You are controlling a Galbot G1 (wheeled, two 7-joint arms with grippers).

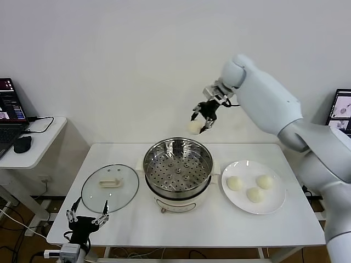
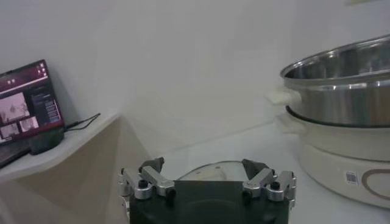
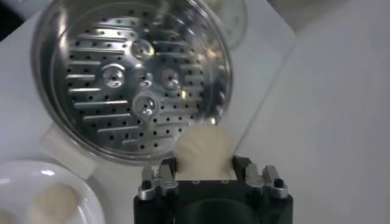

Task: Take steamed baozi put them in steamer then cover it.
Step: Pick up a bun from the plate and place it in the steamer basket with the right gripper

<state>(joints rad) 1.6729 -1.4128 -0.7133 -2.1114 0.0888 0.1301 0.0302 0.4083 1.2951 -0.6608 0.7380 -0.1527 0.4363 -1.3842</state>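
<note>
My right gripper (image 1: 198, 126) is shut on one steamed baozi (image 1: 194, 127), held high above the far rim of the steamer (image 1: 177, 167). In the right wrist view the baozi (image 3: 205, 150) sits between the fingers (image 3: 242, 166), over the edge of the steamer's bare perforated tray (image 3: 131, 79). Three baozi (image 1: 235, 183) lie on the white plate (image 1: 277, 205) right of the steamer. The cover (image 1: 109, 188), clear glass with a cream bar handle, lies flat on the table left of the steamer. My left gripper (image 1: 86, 216) is open and empty at the table's front left edge, near the cover (image 2: 204, 170).
A side table (image 1: 33, 148) at the far left holds a laptop (image 1: 11, 112) and a mouse (image 1: 23, 143). Another screen (image 1: 341, 109) stands at the far right. The wall is close behind the white table (image 1: 208, 230).
</note>
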